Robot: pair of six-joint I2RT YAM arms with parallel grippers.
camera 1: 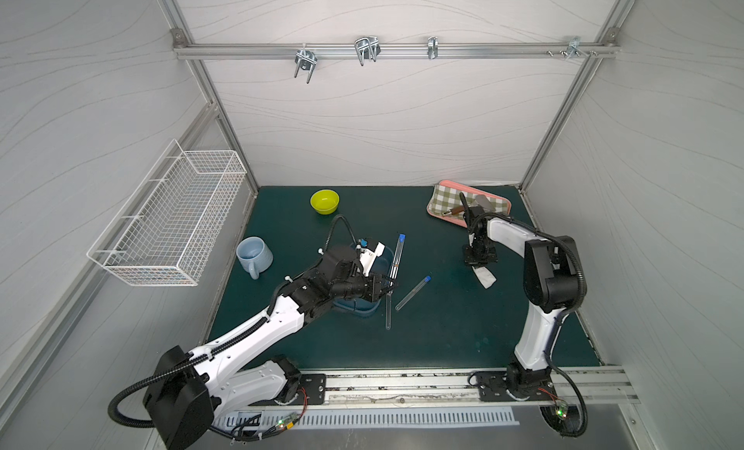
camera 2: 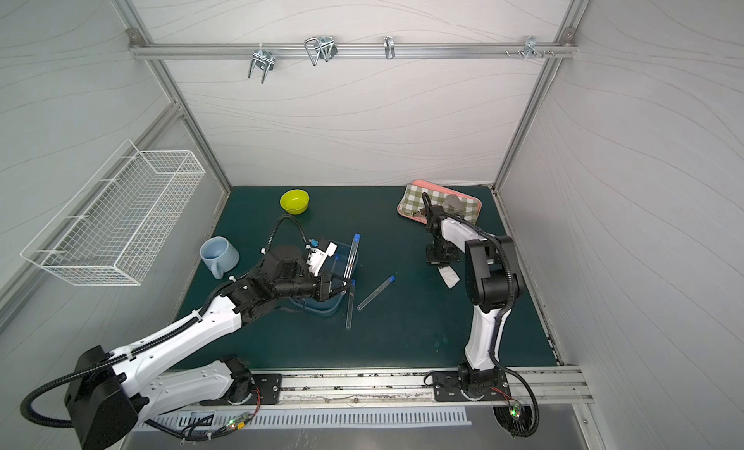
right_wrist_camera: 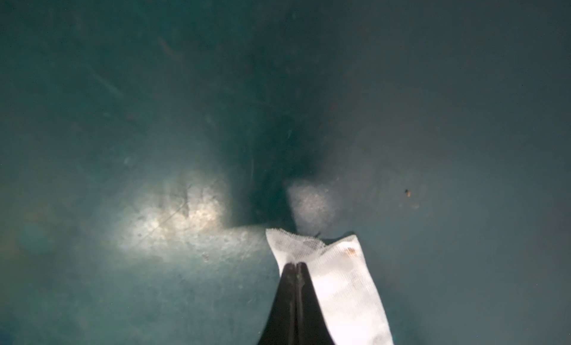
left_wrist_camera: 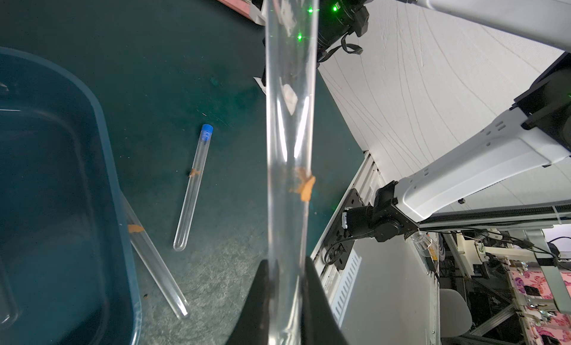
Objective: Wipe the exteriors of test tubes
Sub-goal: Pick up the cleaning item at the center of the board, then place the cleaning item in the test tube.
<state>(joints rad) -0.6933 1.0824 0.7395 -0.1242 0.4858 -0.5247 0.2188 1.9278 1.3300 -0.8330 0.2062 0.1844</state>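
Note:
My left gripper (camera 1: 389, 286) (left_wrist_camera: 285, 263) is shut on a clear test tube (camera 1: 397, 258) (left_wrist_camera: 292, 127). The tube is lifted and tilted, blue cap up, and an orange mark (left_wrist_camera: 304, 186) sits partway along it. A second test tube (camera 1: 412, 293) (left_wrist_camera: 193, 186), blue-capped, lies on the green mat. A third (camera 1: 387, 311) (left_wrist_camera: 154, 266) leans against the blue bin (camera 1: 362, 309) (left_wrist_camera: 108, 142). My right gripper (camera 1: 480, 266) (right_wrist_camera: 296, 263) points down at the mat, shut on the edge of a white gauze cloth (camera 1: 486, 279) (right_wrist_camera: 340, 281).
A yellow bowl (camera 1: 324, 201) stands at the back and a light blue mug (camera 1: 253, 254) at the left. A pink tray with a checked cloth (camera 1: 447, 196) sits at the back right, behind the right arm. A white wire basket (camera 1: 173, 214) hangs on the left wall.

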